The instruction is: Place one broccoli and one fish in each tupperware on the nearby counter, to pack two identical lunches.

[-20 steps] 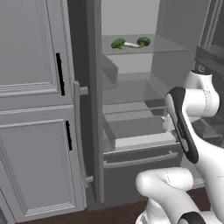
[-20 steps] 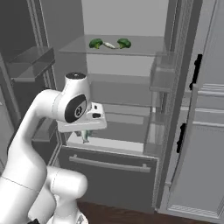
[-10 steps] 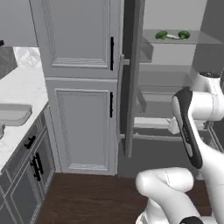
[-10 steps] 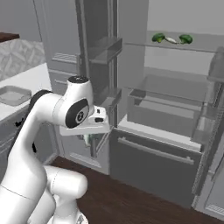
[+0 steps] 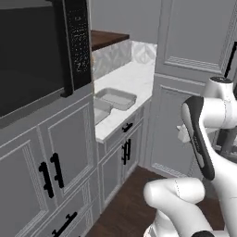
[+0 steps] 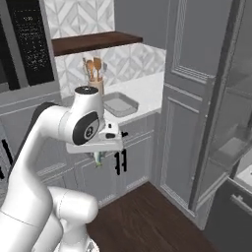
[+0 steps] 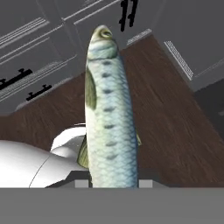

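A silvery-green scaled fish [image 7: 107, 109] sticks out lengthways from my gripper [image 7: 109, 183], which is shut on its tail end. From the right base, the gripper [image 6: 100, 150] hangs under the hand with the fish [image 6: 99, 159] dangling beneath it, in front of the grey cabinets. Two light-grey tupperware trays lie side by side on the white counter [image 5: 136, 76]: the farther one [image 5: 116, 98] and the nearer one [image 5: 99, 112]. One tupperware [image 6: 119, 104] shows just past my arm, and both look empty. The broccoli is out of view.
A black microwave front [image 5: 32, 55] stands at the left. A jar of wooden utensils [image 6: 96, 76] sits behind the trays under a dark wooden shelf [image 6: 93, 42]. Tall grey cupboards [image 5: 194, 83] bound the counter's end. The open fridge door [image 6: 221, 98] stands at the right, over dark wood floor [image 7: 175, 122].
The whole picture has swung from the open fridge to the counter, so the base has turned left. The fish stays in the shut gripper.
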